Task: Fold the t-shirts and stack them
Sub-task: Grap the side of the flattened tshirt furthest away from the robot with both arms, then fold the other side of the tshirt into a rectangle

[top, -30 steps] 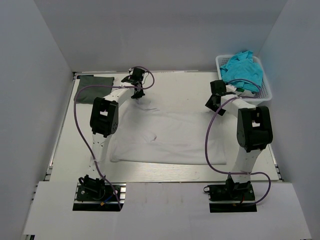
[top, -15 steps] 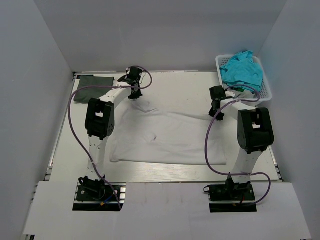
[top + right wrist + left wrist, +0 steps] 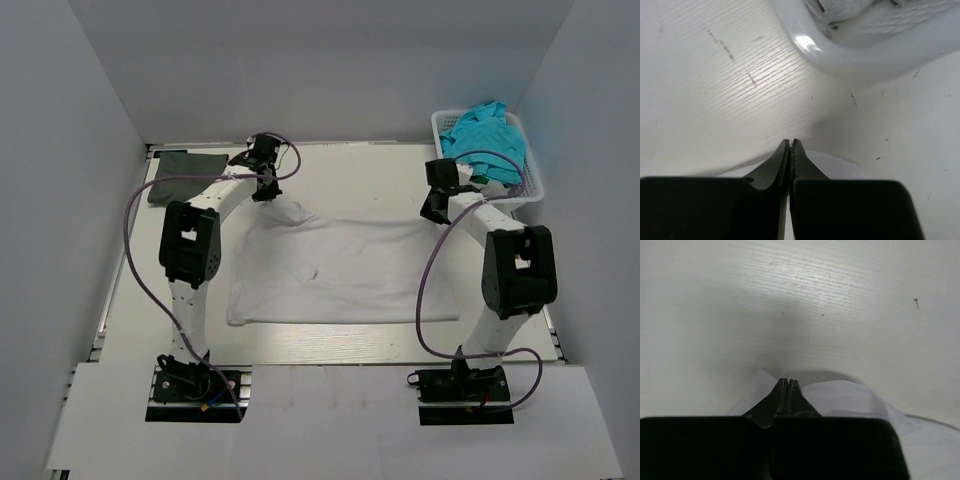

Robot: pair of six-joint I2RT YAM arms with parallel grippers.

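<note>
- The white t-shirt (image 3: 335, 270) lies spread out flat on the surface (image 3: 350, 170), to the left of the basket (image 3: 535, 188).
- It looks soft, thin and light. It will bend and droop when it is lifted. I think the best places to hold it are its two far corners, one in each tool, so it stays wide and does not bunch up.
- The left tool (image 3: 786, 390) is pinched tight on the shirt corner that is well away from the basket.
- The right tool (image 3: 790, 150) is pinched tight on the shirt corner just beside the basket.
- The top view shows the whole shirt. It also shows a dark grey-green t-shirt (image 3: 185, 163) folded far to the left of the basket, and teal t-shirts (image 3: 485, 140) piled inside the basket.
- The wrist views do not show those. Up close, they show the tips pressed together with white cloth coming out from under them. The right wrist view also shows the basket's shiny rim close by.
</note>
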